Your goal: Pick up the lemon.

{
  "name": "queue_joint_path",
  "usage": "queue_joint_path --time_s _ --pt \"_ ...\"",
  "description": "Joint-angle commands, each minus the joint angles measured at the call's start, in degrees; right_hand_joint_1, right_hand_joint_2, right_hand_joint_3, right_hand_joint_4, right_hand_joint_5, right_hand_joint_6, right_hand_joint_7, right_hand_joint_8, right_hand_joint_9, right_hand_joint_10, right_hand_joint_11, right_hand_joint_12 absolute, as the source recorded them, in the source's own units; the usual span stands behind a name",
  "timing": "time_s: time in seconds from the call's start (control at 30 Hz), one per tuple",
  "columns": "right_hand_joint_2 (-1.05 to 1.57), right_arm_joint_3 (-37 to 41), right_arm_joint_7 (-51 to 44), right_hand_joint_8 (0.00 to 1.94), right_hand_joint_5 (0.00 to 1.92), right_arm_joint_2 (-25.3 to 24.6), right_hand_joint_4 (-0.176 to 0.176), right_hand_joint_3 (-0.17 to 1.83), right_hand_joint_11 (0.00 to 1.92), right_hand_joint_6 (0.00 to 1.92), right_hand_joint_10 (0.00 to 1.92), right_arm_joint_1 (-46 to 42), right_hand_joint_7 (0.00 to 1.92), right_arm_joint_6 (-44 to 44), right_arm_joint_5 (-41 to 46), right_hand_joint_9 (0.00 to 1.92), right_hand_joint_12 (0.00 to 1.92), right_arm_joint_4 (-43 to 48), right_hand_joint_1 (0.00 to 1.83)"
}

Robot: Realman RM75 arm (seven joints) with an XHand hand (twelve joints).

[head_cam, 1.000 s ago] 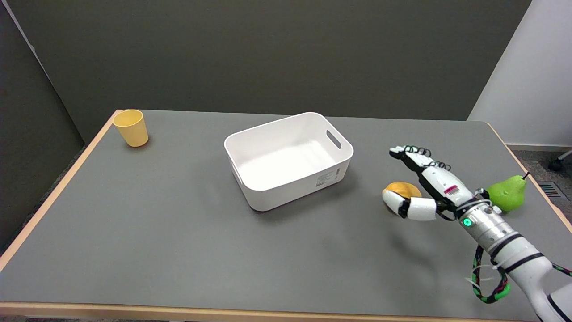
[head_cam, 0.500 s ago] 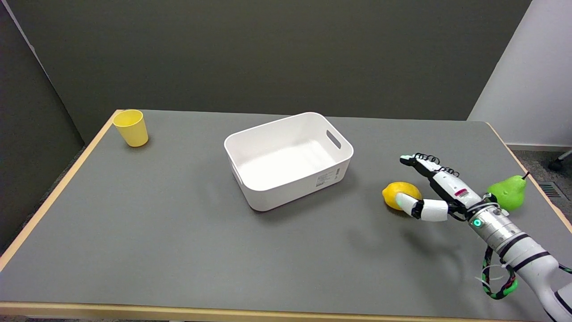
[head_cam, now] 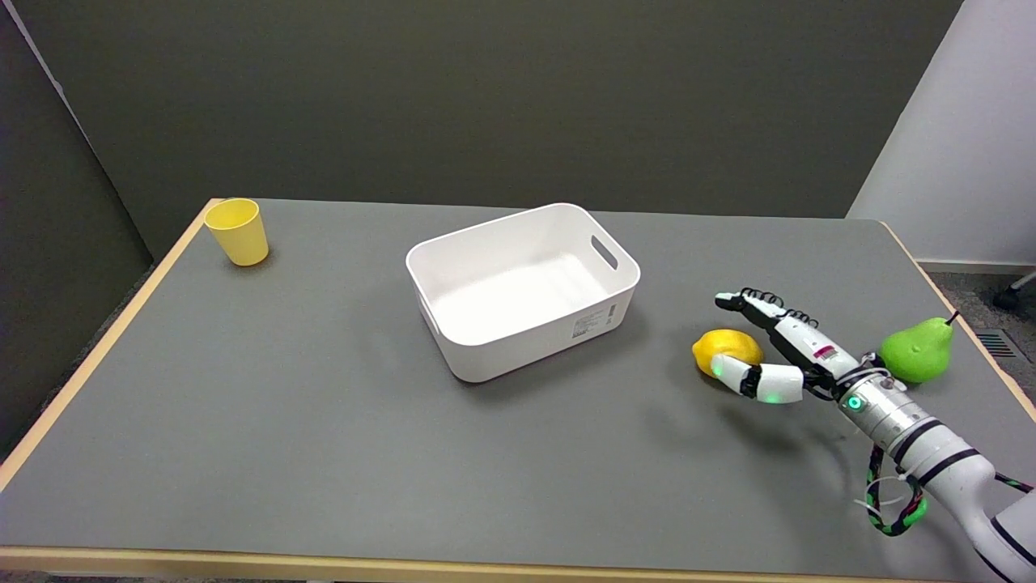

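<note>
A yellow lemon (head_cam: 723, 346) lies on the grey table (head_cam: 324, 421), right of the white bin. My right hand (head_cam: 773, 352) is low at the lemon's right side, spread wide. Its thumb lies along the lemon's near edge and its fingers (head_cam: 740, 304) stretch past the lemon's far side, apart from it. The lemon rests on the table between them, and nothing is held in the hand.
A white bin (head_cam: 522, 287) with cut-out handles stands at the table's middle. Close behind my wrist on the right sits a green pear (head_cam: 914, 352). A yellow cup (head_cam: 237, 231) stands at the far left corner. The table's right edge runs near the pear.
My right hand has come down and slid right, uncovering the lemon. The thumb has moved in against the lemon's near side while the fingers stay spread. The lemon has not moved.
</note>
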Motion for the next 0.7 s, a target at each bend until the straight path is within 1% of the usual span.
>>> queue_joint_path --time_s 0.03,0.07,0.1,0.13,0.17,0.2,0.27,0.33,0.37,0.4,0.43,0.47,0.53,0.57,0.63,0.7 --pt "0.65 -1.5 1.3 0.28 0.14 0.7 -0.078 0.84 0.0 0.35 0.49 0.8 0.14 -6.4 0.0 0.0 0.5 -7.7 0.52" --pt "0.66 -1.6 1.3 0.31 0.15 0.8 -0.08 0.85 0.01 0.36 0.6 1.1 0.18 -8.2 0.0 0.05 0.67 -8.7 0.54" --pt "0.66 -1.8 1.3 0.39 0.18 0.9 -0.082 0.92 0.02 0.42 0.74 1.5 0.26 -9.8 0.0 0.17 0.99 -9.6 0.57" --pt "0.67 -1.8 1.3 0.46 0.21 0.8 -0.085 0.96 0.06 0.47 0.84 1.8 0.32 -10.6 0.0 0.26 1.2 -10.0 0.6" --pt "0.69 -1.7 1.3 0.51 0.24 0.6 -0.088 0.96 0.13 0.52 0.89 2.0 0.38 -11.4 0.0 0.32 1.29 -10.1 0.66" --pt "0.72 -1.6 1.0 0.59 0.27 0.2 -0.092 0.95 0.2 0.61 0.96 2.2 0.44 -11.8 0.0 0.38 1.41 -10.2 0.72" --pt "0.81 -1.3 -0.7 0.81 0.33 -0.7 -0.102 0.89 0.36 0.93 1.17 2.5 0.58 -12.7 0.0 0.53 1.7 -9.8 0.9" --pt "0.85 -0.9 -2.6 0.99 0.34 -1.3 -0.11 0.86 0.24 1.1 1.26 2.8 0.6 -13.7 0.0 0.59 1.87 -9.4 1.0" --pt "1.11 -0.7 -3.8 1.27 0.39 -1.8 -0.124 0.41 0.22 1.39 1.33 3.1 0.68 -14.5 0.0 0.65 1.9 -9.1 1.07" --pt "1.31 -0.6 -4.0 1.48 0.43 -2.0 -0.135 0.04 0.2 1.61 1.38 3.3 0.74 -14.7 0.0 0.69 1.92 -8.9 1.12" --pt "1.38 -0.4 -4.2 1.59 0.42 -2.3 -0.139 -0.04 0.14 1.66 1.48 3.6 0.72 -15.1 0.0 0.68 1.92 -8.6 1.11" --pt "1.4 -0.1 -4.2 1.66 0.41 -2.6 -0.141 -0.05 0.08 1.67 1.58 4.0 0.7 -15.4 0.0 0.67 1.92 -8.3 1.1" --pt "1.41 0.0 -4.0 1.74 0.4 -2.9 -0.153 -0.05 0.1 1.67 1.75 4.6 0.67 -15.7 0.1 0.71 1.92 -7.1 1.09" --pt "1.42 0.1 -3.8 1.75 0.39 -2.9 -0.157 -0.04 0.11 1.67 1.8 5.1 0.67 -15.7 0.1 0.72 1.92 -5.9 1.09" --pt "1.41 0.3 -3.7 1.75 0.4 -2.9 -0.162 -0.03 0.13 1.67 1.81 5.8 0.67 -15.3 0.1 0.73 1.92 -3.8 1.1" --pt "1.4 0.5 -3.7 1.76 0.41 -2.9 -0.169 -0.01 0.2 1.65 1.84 6.7 0.68 -14.4 0.1 0.76 1.92 0.2 1.1"
